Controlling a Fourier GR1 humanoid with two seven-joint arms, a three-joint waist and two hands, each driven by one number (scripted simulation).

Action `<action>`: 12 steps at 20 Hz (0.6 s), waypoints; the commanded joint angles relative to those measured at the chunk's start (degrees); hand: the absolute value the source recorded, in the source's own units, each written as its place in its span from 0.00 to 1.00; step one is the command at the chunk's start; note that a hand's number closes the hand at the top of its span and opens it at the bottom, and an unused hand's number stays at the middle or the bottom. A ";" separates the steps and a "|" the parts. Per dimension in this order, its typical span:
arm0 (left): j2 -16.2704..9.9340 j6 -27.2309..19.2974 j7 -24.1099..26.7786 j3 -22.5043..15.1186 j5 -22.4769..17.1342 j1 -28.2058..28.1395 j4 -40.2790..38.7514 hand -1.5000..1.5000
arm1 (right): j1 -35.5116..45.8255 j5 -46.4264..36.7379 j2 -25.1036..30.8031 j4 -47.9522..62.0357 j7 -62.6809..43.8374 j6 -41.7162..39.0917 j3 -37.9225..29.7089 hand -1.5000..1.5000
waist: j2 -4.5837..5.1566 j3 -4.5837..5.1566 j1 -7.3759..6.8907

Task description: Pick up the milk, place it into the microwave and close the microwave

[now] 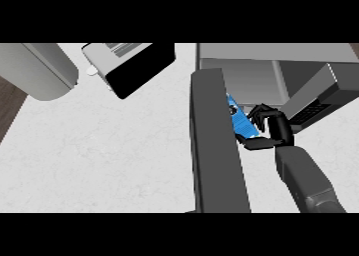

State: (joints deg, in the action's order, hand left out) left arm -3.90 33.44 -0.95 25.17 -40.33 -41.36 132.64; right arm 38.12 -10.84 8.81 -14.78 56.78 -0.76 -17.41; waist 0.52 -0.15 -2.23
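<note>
The milk (pixel 240 121) is a blue and white carton, tilted, showing just right of the microwave's open door (pixel 216 150), a long dark slab running down the view. My right hand (pixel 273 128) comes up from the lower right with its fingers curled over the carton and its thumb below it, hiding much of it. The microwave (pixel 274 62) is the grey box at the upper right, and the carton sits at the front of its opening. My left hand does not show.
A large pale grey cylinder (pixel 42 70) lies at the upper left. Beside it stands a white appliance with a black panel (pixel 134 67). The white counter (pixel 101 160) spreads left of the door, and its left edge borders a dark wooden floor.
</note>
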 commanded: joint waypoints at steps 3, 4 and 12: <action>-0.57 -0.02 -0.77 -0.59 -0.39 3.36 0.90 0.00 | 9.71 0.66 3.98 3.35 -6.10 1.04 -1.90 1.00 | 0.55 -0.03 -0.85; 1.30 1.36 0.32 -0.98 0.44 2.17 1.11 0.00 | 6.56 -0.95 1.25 4.92 -2.79 4.07 -0.61 1.00 | 0.54 -0.03 -1.10; -1.55 -1.29 -1.80 -1.17 -0.51 6.83 -0.02 0.00 | 16.40 -1.58 6.25 6.77 -12.06 3.15 -0.82 1.00 | 1.30 -0.08 -1.96</action>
State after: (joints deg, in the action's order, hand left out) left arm -5.37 33.50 -1.76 25.08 -41.02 -37.00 131.92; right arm 50.71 -11.65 13.81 -9.06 48.01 2.03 -18.62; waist 1.48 -0.23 -4.00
